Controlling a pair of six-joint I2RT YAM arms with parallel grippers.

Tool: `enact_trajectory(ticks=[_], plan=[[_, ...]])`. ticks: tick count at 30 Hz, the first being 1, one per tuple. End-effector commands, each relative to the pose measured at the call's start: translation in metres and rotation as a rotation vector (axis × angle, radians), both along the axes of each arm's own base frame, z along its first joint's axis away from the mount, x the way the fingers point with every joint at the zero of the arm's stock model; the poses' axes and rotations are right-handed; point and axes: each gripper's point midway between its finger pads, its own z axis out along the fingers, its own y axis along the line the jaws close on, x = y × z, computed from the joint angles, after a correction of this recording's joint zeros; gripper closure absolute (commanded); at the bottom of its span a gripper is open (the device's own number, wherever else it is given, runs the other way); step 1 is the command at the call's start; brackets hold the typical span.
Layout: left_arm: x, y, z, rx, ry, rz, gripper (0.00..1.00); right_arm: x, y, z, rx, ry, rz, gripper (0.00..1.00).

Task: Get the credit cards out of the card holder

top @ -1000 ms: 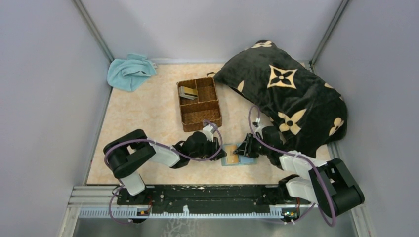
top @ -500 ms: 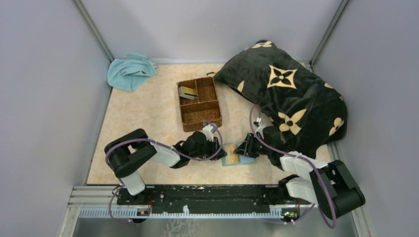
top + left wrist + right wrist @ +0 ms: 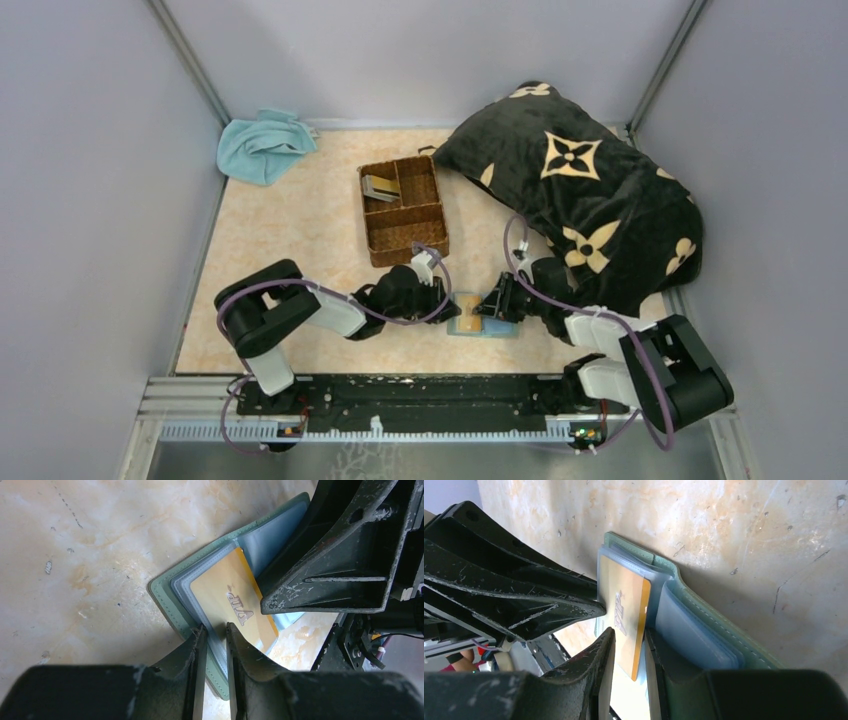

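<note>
The grey-green card holder lies open on the table between my two grippers. It also shows in the left wrist view and the right wrist view. A tan-gold credit card lies inside one of its pale blue pockets. My left gripper is slightly open at the holder's left edge. My right gripper is slightly open at the edge of the tan-gold card. Other cards inside the holder are hidden.
A brown wicker three-part basket stands just beyond the grippers, with cards in its back left compartment. A black patterned pillow fills the right side. A light-blue towel lies at the back left corner.
The tan-gold card has stayed in place between the grippers. The right gripper has barely moved. The left arm has barely moved.
</note>
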Motion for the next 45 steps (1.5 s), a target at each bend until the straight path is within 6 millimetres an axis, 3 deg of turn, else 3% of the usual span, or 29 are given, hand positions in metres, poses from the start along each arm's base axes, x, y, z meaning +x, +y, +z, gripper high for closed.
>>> enact_trajectory(ticks=[1, 10, 17, 24, 30, 35, 41, 45], plan=[[-0.024, 0.007, -0.04, 0.129, 0.097, -0.062, 0.73, 0.0, 0.031, 0.045, 0.19, -0.131, 0.127, 0.72], [-0.024, 0.002, -0.045, 0.143, 0.114, -0.072, 0.73, 0.002, 0.042, 0.079, 0.321, -0.199, 0.139, 0.73], [-0.021, 0.0, -0.047, 0.157, 0.11, -0.074, 0.74, 0.001, 0.039, 0.087, 0.276, -0.228, 0.153, 0.73], [-0.024, -0.002, -0.045, 0.143, 0.117, -0.085, 0.74, 0.01, 0.036, 0.069, 0.223, -0.213, 0.117, 0.73], [-0.026, 0.009, -0.042, 0.152, 0.111, -0.067, 0.75, 0.024, 0.035, 0.053, 0.159, -0.185, 0.093, 0.74], [-0.023, 0.013, -0.042, 0.161, 0.102, -0.044, 0.75, 0.026, 0.032, 0.061, 0.121, -0.211, 0.093, 0.75], [-0.008, 0.0, -0.047, 0.188, 0.108, -0.033, 0.77, 0.017, 0.021, 0.089, 0.068, -0.283, 0.11, 0.81], [0.01, -0.008, -0.05, 0.195, 0.108, -0.022, 0.78, 0.002, 0.005, 0.073, -0.028, -0.227, 0.074, 0.9]])
